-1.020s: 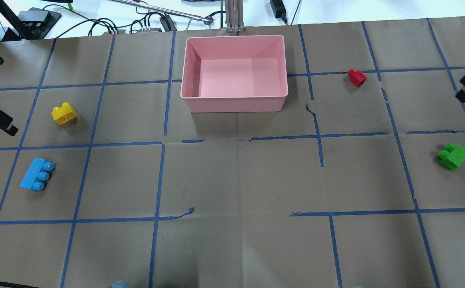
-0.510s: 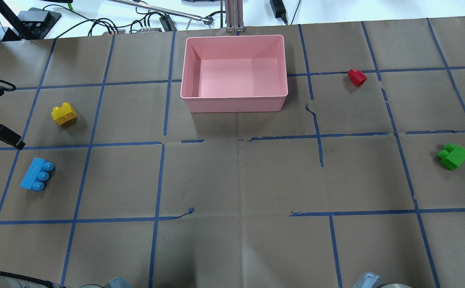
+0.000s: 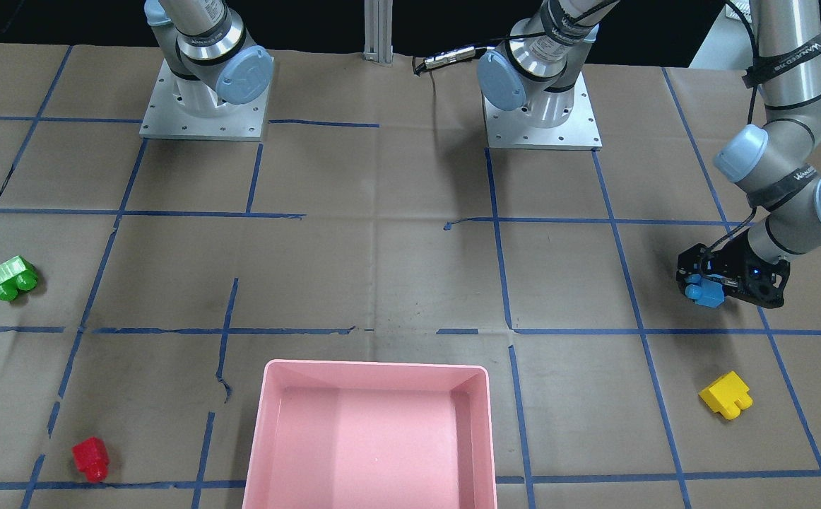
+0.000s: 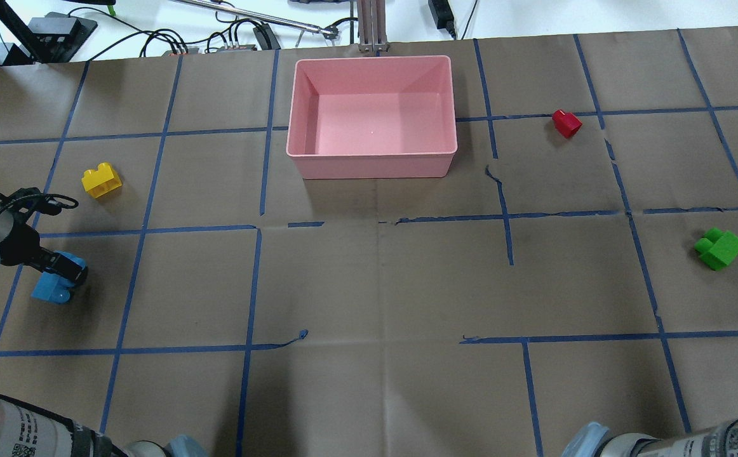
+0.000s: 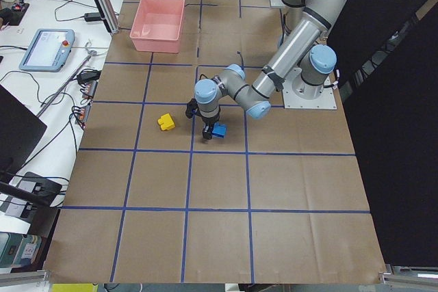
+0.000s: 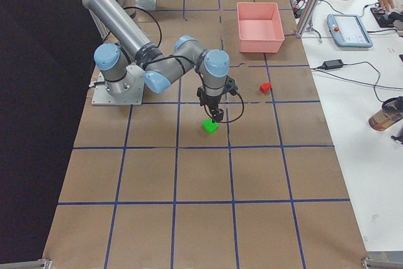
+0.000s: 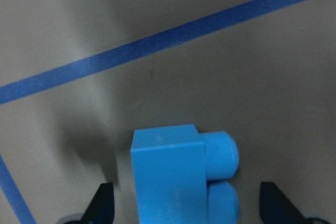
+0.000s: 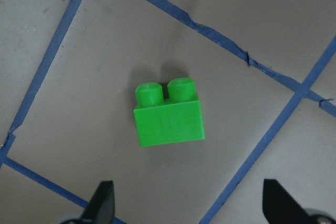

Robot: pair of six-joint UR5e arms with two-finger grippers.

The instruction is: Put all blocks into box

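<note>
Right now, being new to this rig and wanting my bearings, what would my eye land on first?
The big pink box sits empty at the far middle of the table. Next, the left hand, open, straddles the light-blue block near the left edge, and the right hand hangs open above the green block on the right.

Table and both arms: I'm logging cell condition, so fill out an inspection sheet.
surface: brown paper table, blue tape grid torn in spots.
job's things: pink box empty; light-blue block, yellow block, red block and green block lie outside it.
clutter: nothing seen.
grippers: left gripper open, fingers either side of the light-blue block; right gripper open above the green block.
cables: cable bundle on the white bench.
surroundings: teach pendant on a side bench.
</note>
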